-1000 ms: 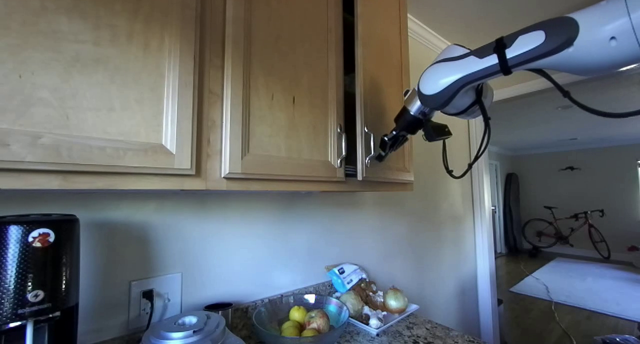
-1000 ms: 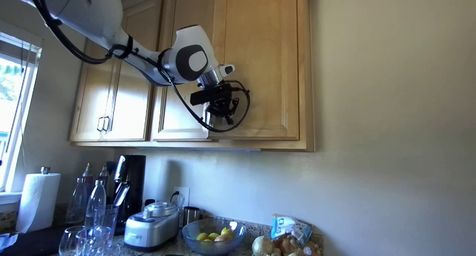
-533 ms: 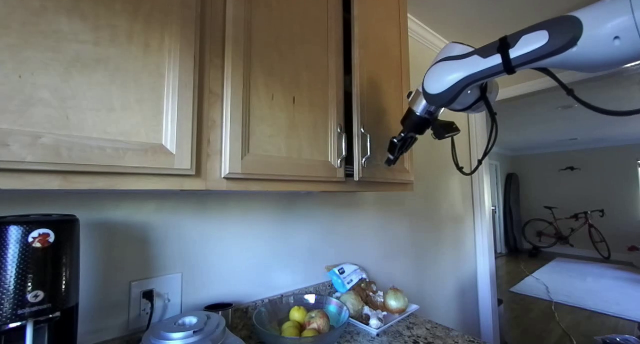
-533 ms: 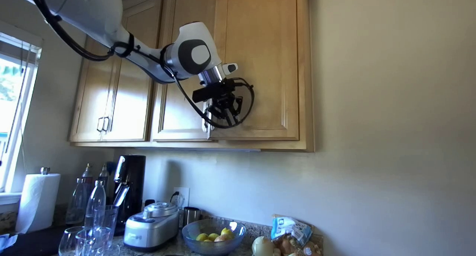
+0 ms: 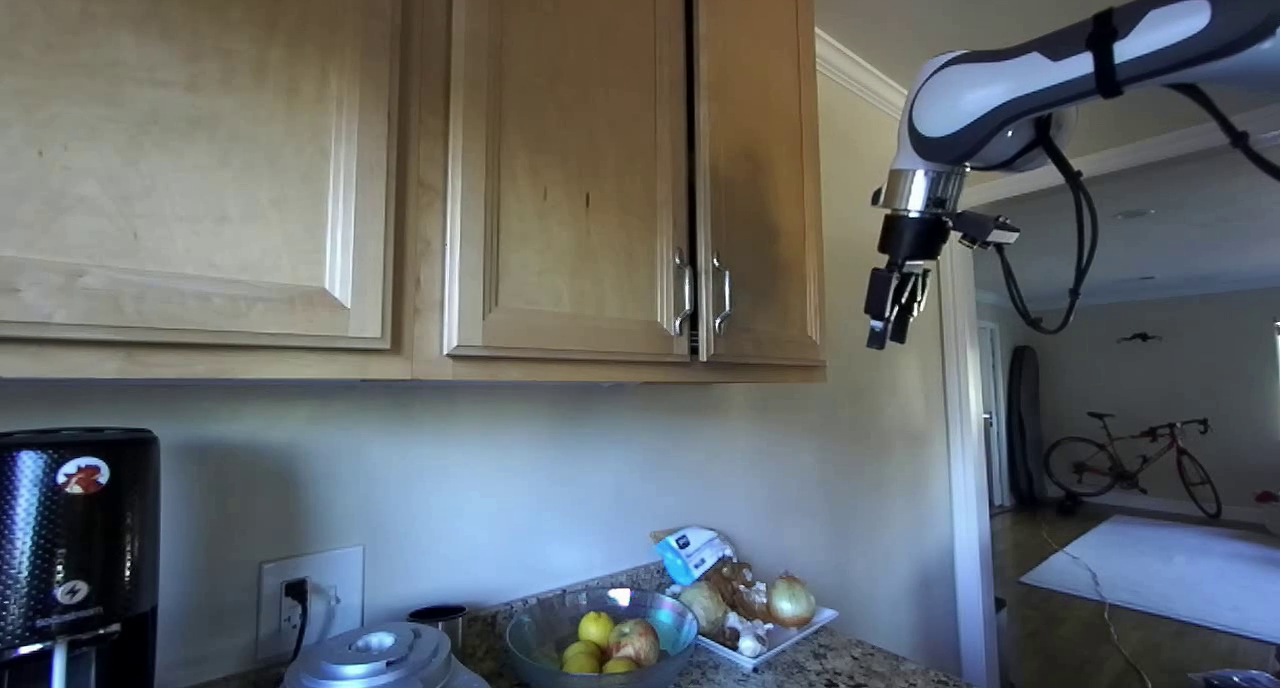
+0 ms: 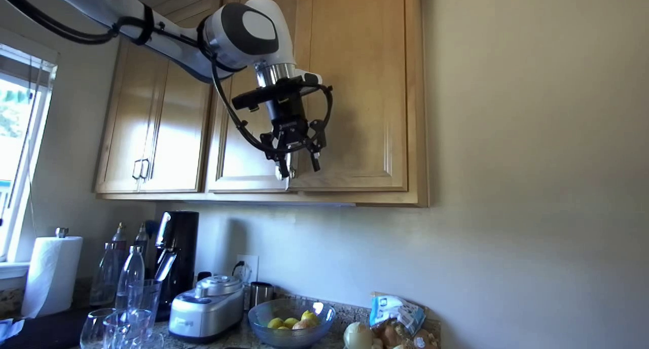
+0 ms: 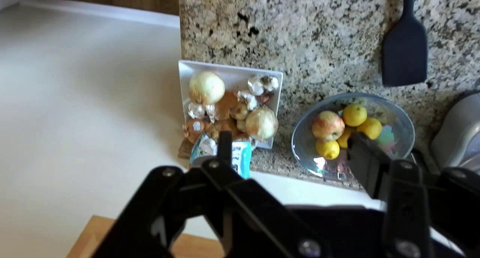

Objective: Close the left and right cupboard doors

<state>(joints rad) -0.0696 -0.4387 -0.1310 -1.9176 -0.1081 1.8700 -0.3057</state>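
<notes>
In both exterior views the left cupboard door [image 5: 580, 168] lies against its frame. Beside it the right cupboard door [image 5: 760, 168] stands nearly flush, with a thin dark strip between the two. The left door's silver handle [image 5: 684, 293] and the right door's handle [image 5: 722, 296] sit close together. My gripper [image 5: 889, 338] hangs in the air in front of the right door, apart from it, pointing down. Its fingers are spread with nothing between them, as the wrist view also shows around the gripper [image 7: 290, 138]. Part of the left door is hidden behind the arm in an exterior view [image 6: 248, 156].
A broader cupboard door [image 5: 180, 148] adjoins on the left. On the counter below are a glass fruit bowl [image 7: 397, 111], a white tray [image 7: 183, 72] of onions, a silver appliance [image 6: 205, 308], drinking glasses [image 6: 119, 328] and a black machine [image 5: 80, 548].
The right door has swung inward, narrowing the dark gap. My gripper has drawn back from the door, turned to point downward, and its fingers have spread apart.
</notes>
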